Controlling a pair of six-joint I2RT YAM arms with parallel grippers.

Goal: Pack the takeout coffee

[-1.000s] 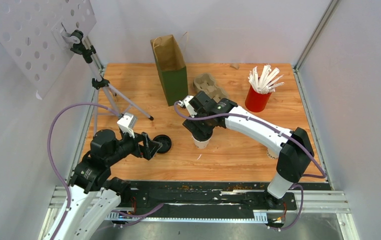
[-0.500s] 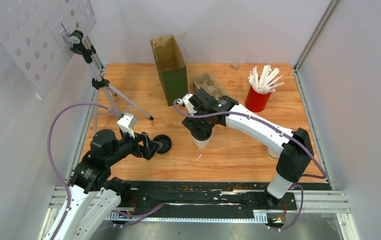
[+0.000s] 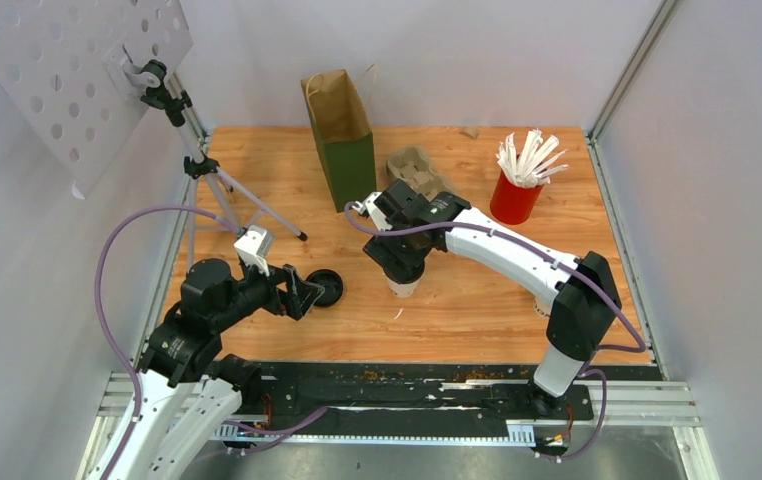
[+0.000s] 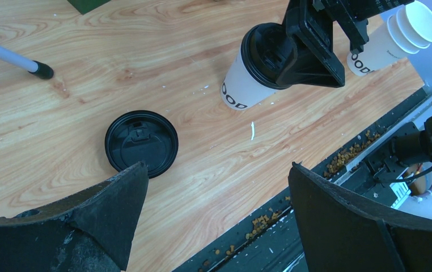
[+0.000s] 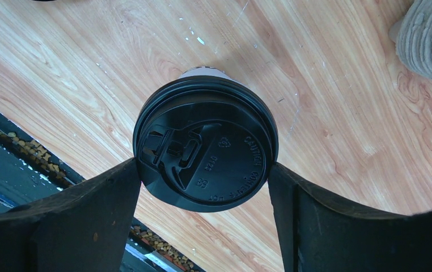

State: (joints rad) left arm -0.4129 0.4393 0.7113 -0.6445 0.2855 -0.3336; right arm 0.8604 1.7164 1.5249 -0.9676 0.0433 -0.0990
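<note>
One takeout coffee cup (image 3: pixel 403 284), white with dark print, stands on the wooden table near the middle, and its black lid (image 5: pixel 205 144) is on. My right gripper (image 3: pixel 402 265) hangs straight over it, and both fingertips touch the lid's rim, one on each side (image 5: pixel 204 167). The left wrist view shows the same cup (image 4: pixel 242 90) under that gripper. A loose black lid (image 3: pixel 326 287) lies flat on the table to the left. My left gripper (image 3: pixel 302 293) hovers just beside this lid (image 4: pixel 141 141), wide open with nothing in it (image 4: pixel 216 170).
A brown and green paper bag (image 3: pixel 342 135) stands open at the back. A grey pulp carrier (image 3: pixel 417 170) lies to its right, then a red cup of white stirrers (image 3: pixel 515 200). A stack of lidless white cups (image 4: pixel 395 39) lies by the right arm. A tripod (image 3: pixel 207 180) stands at the left.
The right arm has shifted slightly over the cup, which stays on the table. The left arm and the loose lid have not moved.
</note>
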